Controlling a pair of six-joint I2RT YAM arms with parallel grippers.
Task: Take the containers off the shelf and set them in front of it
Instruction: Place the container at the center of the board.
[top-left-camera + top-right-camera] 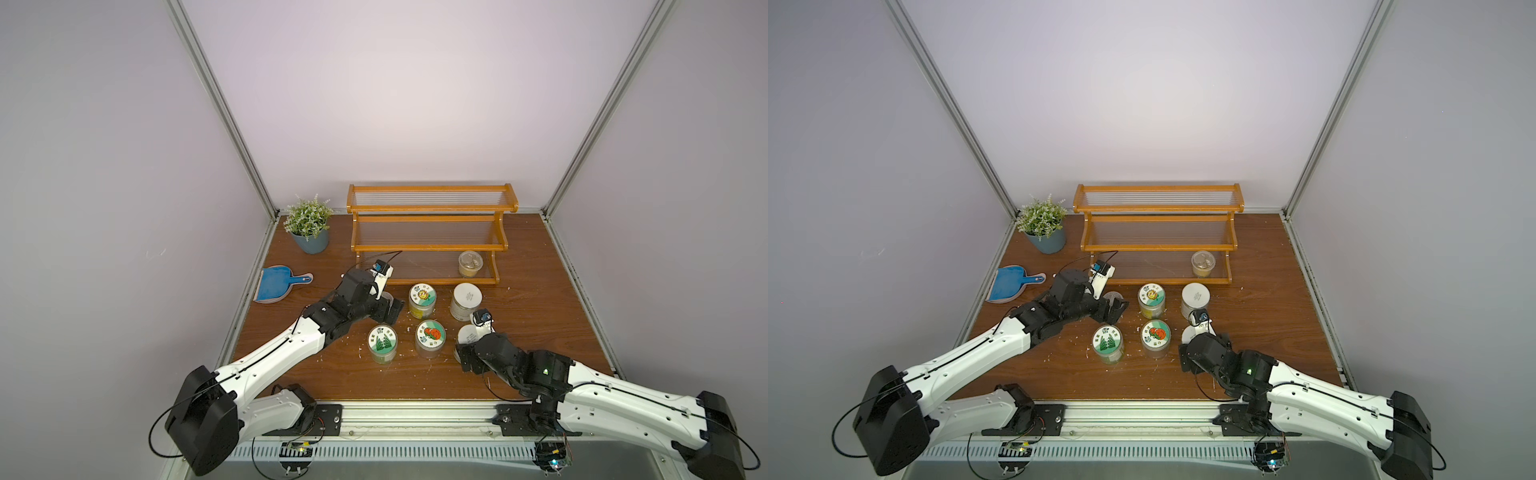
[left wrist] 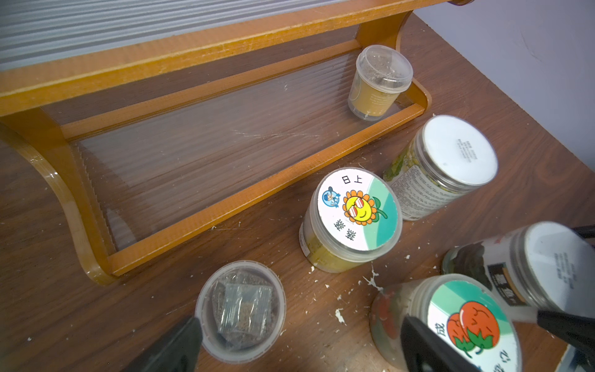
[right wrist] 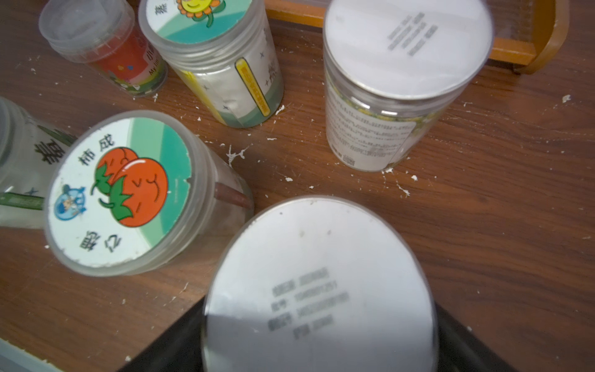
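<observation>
Six containers stand in front of the shelf, and one tub is on its bottom tier.

The clear-lidded tub (image 1: 470, 264) with tan contents stands at the right end of the lowest tier of the shelf (image 1: 432, 247). On the table (image 1: 540, 332) just before the shelf, the sunflower-lid jar (image 1: 422, 297) and a plain white-lid jar (image 1: 466, 296) stand side by side. Nearer the arms are the green-leaf-lid jar (image 1: 382, 338) and the orange-fruit-lid jar (image 1: 430, 332). The left gripper (image 2: 301, 325) hangs with its fingers spread wide. A small clear-lidded cup with a red label sits on the table between them, close by one finger and well apart from the other. The right gripper (image 3: 318, 322) has a finger on either side of a second white-lid jar (image 3: 317, 273); I cannot tell whether they press it or stand clear. Off to the left are a potted plant (image 1: 311, 239) and a blue dustpan (image 1: 276, 286), and white crumbs lie scattered over the wood.
</observation>
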